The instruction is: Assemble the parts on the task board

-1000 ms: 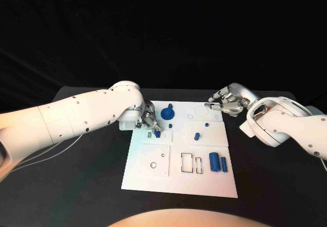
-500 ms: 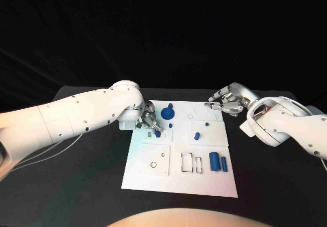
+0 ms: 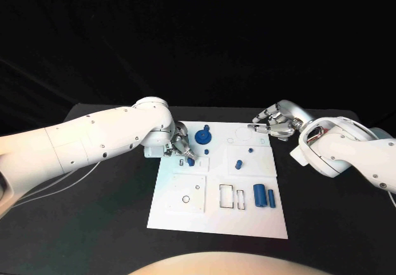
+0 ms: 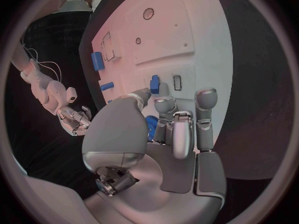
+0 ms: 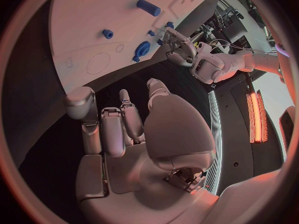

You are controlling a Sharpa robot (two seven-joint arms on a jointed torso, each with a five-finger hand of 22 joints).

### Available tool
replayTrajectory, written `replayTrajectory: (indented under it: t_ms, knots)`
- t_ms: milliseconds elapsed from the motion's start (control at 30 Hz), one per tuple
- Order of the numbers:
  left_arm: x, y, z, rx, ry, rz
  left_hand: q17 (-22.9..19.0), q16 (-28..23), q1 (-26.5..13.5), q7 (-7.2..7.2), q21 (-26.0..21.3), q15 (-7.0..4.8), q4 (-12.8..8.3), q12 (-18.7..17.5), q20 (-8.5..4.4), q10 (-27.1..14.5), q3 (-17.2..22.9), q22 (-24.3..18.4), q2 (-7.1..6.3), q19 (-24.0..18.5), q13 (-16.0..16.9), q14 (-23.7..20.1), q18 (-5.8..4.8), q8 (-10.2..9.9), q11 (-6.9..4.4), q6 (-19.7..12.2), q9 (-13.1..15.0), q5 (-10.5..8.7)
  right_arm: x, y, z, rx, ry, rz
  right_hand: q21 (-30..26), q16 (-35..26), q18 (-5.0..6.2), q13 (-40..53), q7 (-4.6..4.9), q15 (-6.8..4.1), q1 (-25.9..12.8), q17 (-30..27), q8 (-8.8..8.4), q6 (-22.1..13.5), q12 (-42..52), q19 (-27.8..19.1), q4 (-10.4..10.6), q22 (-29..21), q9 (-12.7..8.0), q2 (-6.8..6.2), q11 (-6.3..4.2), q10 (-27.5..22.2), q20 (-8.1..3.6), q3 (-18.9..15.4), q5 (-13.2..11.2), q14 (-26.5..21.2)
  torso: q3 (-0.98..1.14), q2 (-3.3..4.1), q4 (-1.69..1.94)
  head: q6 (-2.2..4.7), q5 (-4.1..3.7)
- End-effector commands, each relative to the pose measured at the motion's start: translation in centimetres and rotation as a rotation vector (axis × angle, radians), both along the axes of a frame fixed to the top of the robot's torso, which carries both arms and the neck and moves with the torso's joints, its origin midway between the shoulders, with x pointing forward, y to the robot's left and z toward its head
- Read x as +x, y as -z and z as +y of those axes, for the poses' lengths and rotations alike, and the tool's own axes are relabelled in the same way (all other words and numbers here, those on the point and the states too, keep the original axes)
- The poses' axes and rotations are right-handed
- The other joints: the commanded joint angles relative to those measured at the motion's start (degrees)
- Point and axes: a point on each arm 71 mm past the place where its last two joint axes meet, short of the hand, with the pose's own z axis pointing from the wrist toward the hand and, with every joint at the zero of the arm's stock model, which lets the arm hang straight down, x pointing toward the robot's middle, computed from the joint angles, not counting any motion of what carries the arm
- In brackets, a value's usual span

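Our left hand [image 3: 177,144] has its fingers [image 4: 177,129] drawn in narrow over the task board's [image 3: 190,220] left edge, their tips down beside a small blue peg [image 3: 190,162] standing in the board; the left wrist view shows that peg [image 4: 154,83] just past the fingertips, and we cannot tell whether they are pinching it or merely touching it. Our right hand [image 3: 272,125] hangs off the board's far right corner, above the black table [image 3: 99,229], with fingers [image 5: 111,129] loosely curled and nothing in them.

On the board, going from near to far, we see two blue bars [image 3: 264,196] lying side by side towards the right edge, next to two empty rectangular outlines [image 3: 231,198]. Beyond them, a short blue piece [image 3: 238,165] sits around the middle. Farther still, a round blue gear-like part [image 3: 202,136] lies near the far edge, close to our left hand.
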Motion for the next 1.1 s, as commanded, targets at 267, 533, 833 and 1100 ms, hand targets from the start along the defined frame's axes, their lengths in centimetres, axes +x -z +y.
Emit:
replayTrajectory:
  t_ms: [267, 533, 833, 1100]
  knots:
    - [-0.24, 0.16, 0.26, 0.021, -0.019, 0.049, 12.76, -0.26, 2.03, 0.05, -0.24, 0.31, -0.48, -0.21, 0.09, -0.32, 0.26, -0.06, 0.08, -0.57, -0.1, 5.36, -0.05, -0.07, 0.06, -0.2, -0.19, 0.11, -0.03, 0.11, 0.08, -0.007, -0.009, 0.004, -0.23, -0.21, 1.12, 1.37, -0.23, -0.31, -0.26, -0.03, 0.36, 0.34, 0.11, 0.07, -0.08, -0.05, 0.06, 0.11, -0.21, 0.11, -0.07, -0.29, 0.34, 2.46, 0.0, -0.02, -0.03, -0.03, -0.03]
    - [-0.28, 0.19, 0.28, 0.011, -0.024, 0.059, 12.76, -0.26, 6.55, -0.16, -0.25, 0.11, -2.13, -0.54, 0.03, -0.52, 3.33, -0.04, 0.64, -0.63, -0.41, 5.36, -0.03, -0.23, -0.16, -0.32, -0.45, 0.23, -0.03, 0.14, 0.08, -0.008, -0.009, 0.006, -0.19, -0.15, 1.1, 1.45, -0.23, -0.32, -0.31, 0.1, 0.37, 0.34, 0.2, 0.13, -0.08, 0.0, 0.07, 0.21, -0.22, 0.19, -0.08, -0.36, 0.38, 2.5, -0.01, -0.02, 0.0, -0.08, 0.02]
    - [-0.34, 0.26, 0.25, -0.017, -0.038, 0.081, 12.75, -0.27, 9.67, -0.14, -0.16, 0.08, -4.37, -0.93, -0.07, -0.39, 7.99, 0.07, 1.06, -0.62, -0.8, 5.36, -0.05, 0.06, -0.19, -0.77, -0.41, 0.25, -0.02, 0.17, 0.06, -0.009, -0.009, 0.008, -0.19, -0.15, 1.1, 1.45, -0.23, -0.32, -0.31, 0.1, 0.37, 0.34, 0.2, 0.13, -0.08, 0.0, 0.07, 0.21, -0.22, 0.19, -0.08, -0.36, 0.38, 2.5, 0.01, -0.03, 0.0, -0.07, 0.1]
    - [-0.54, 0.37, 0.41, -0.051, -0.051, 0.12, 12.75, -0.26, 10.59, 0.25, 0.0, 0.35, -7.03, -1.32, -0.03, -0.11, 12.56, 0.26, 0.96, -0.62, -1.17, 5.36, -0.08, 0.97, 0.08, -1.52, 0.1, 0.27, -0.03, 0.19, 0.01, -0.01, -0.008, 0.01, -0.19, -0.15, 1.1, 1.45, -0.23, -0.32, -0.31, 0.1, 0.37, 0.34, 0.2, 0.13, -0.08, 0.0, 0.07, 0.21, -0.22, 0.19, -0.08, -0.36, 0.38, 2.5, 0.02, -0.06, -0.01, -0.15, 0.11]
